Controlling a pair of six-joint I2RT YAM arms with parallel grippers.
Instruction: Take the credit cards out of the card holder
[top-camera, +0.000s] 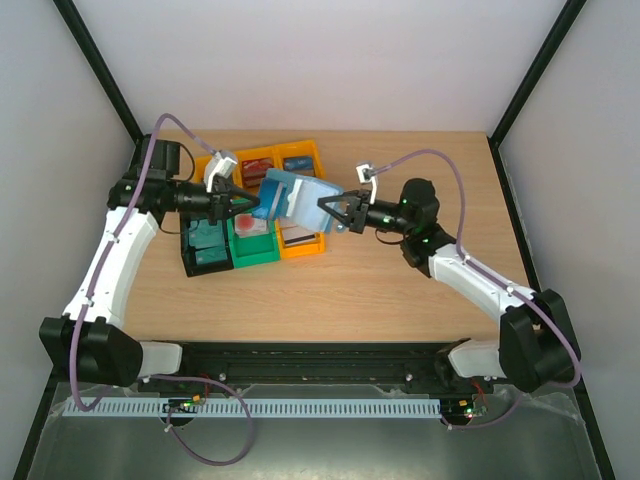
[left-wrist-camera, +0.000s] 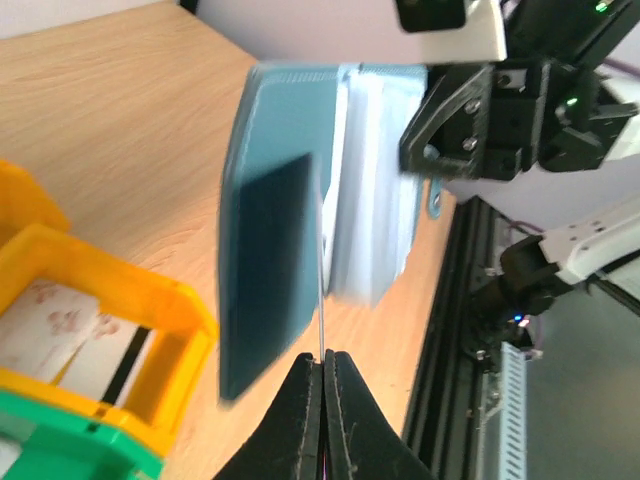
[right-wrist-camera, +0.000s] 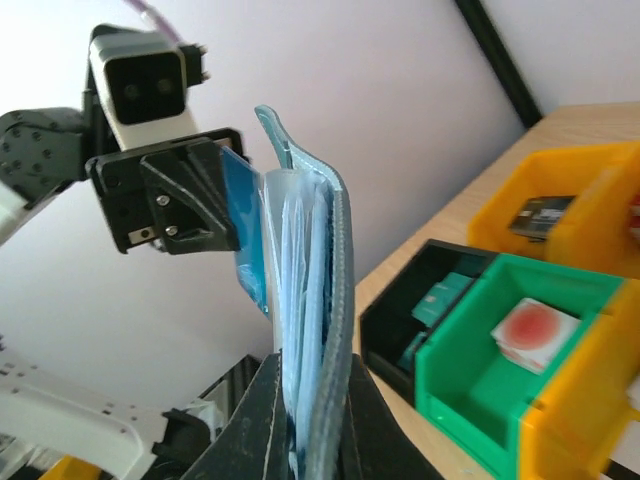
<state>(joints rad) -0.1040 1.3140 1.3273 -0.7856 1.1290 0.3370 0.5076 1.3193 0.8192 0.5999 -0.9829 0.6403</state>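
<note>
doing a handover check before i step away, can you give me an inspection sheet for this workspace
surface: wooden table, no spills seen
job's things: card holder held up in the air; blue card beside its sleeves, cannot tell if fully out
clutter: orange bins, green bin and black bin clustered together, loose cards inside
grippers: left gripper shut on the blue card; right gripper shut on the card holder
cables: purple cables, one arching over each arm, no snag seen
surroundings: pale walls, black frame posts
</note>
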